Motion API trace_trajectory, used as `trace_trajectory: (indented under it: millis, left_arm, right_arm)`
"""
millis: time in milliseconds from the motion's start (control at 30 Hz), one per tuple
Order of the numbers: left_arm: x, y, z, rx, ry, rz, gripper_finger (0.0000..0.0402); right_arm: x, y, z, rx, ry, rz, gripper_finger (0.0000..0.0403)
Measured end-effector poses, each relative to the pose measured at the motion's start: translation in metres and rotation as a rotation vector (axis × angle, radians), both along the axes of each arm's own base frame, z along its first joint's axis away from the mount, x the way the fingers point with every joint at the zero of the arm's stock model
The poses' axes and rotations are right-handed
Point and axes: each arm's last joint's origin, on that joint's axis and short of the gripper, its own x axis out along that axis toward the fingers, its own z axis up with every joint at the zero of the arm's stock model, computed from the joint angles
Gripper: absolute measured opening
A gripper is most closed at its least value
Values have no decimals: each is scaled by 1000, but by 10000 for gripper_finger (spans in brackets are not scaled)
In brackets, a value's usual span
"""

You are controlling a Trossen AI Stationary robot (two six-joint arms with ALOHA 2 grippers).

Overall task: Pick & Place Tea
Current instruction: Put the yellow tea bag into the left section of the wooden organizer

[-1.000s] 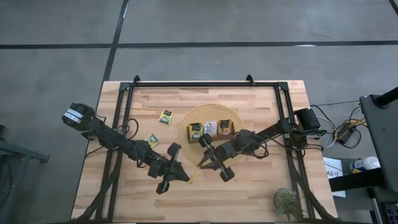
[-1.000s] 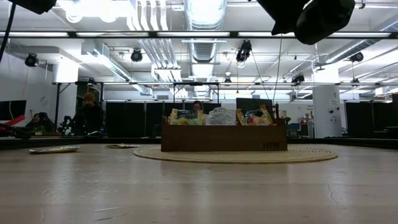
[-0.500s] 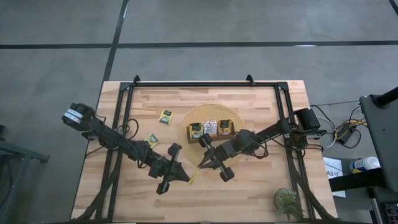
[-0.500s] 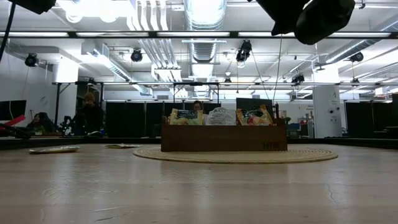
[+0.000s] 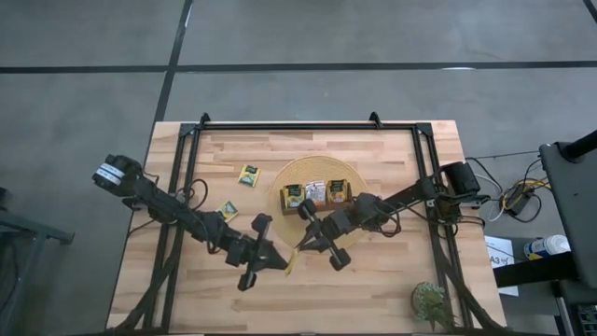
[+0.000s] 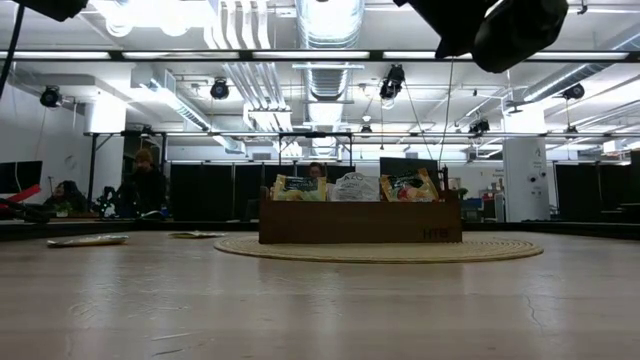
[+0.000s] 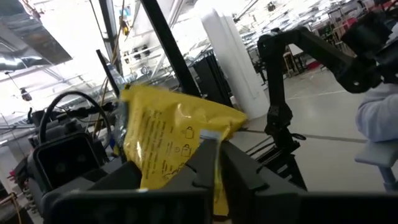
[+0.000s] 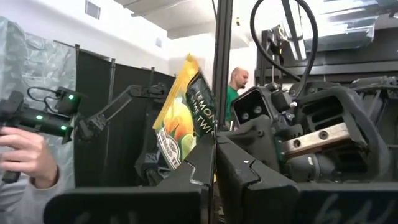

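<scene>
A yellow lemon tea packet point(image 5: 291, 259) hangs above the table's near middle, between my two grippers. My left gripper point(image 5: 283, 262) comes at it from the left and my right gripper point(image 5: 300, 245) from the right; both are shut on it. The left wrist view shows the packet's yellow back point(image 7: 165, 127) with text and cup icons, the right wrist view its printed face point(image 8: 185, 118). The brown wooden tray point(image 5: 317, 204) stands on a round woven mat point(image 5: 317, 169) with tea packets upright in its compartments point(image 6: 296, 187). Two loose packets point(image 5: 248, 175) point(image 5: 228, 212) lie flat on the table. My left gripper pinches the packet between its two fingers at one lower corner point(image 7: 189, 155). The fingers slant slightly upward from the table's left. The packet stands up past the fingertips, clear of the table. My right gripper pinches the packet's lower edge point(image 8: 198, 148) between its two fingers. It comes slanting slightly upward from the table's right, opposite the left gripper. The packet stands on edge above the fingers, lifted clear.
A small green plant point(image 5: 431, 303) sits at the near right corner. Black frame rails point(image 5: 298, 126) run along the far edge and both sides. People stand in the room beyond the table; a hand holding a device point(image 8: 28, 152) shows in the right wrist view.
</scene>
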Motion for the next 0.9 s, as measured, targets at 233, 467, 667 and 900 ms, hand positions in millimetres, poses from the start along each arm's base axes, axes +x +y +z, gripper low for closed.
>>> trace_trajectory:
  millis: [233, 467, 667, 900]
  left_arm:
    - [0, 1, 0, -3, 8, 20, 113]
    - [0, 4, 2, -68, 33, 100, 153]
    - [-2, 16, 5, -152, 91, 446, 153]
    - [-12, 32, 4, -279, 173, 1053, 153]
  right_arm:
    - [0, -6, 2, 21, 32, 26, 8]
    - [-13, -23, 13, 13, 109, 11, 8]
    - [-46, -41, 25, -12, 205, -41, 8]
    - [-69, -63, 13, -149, 593, -485, 8]
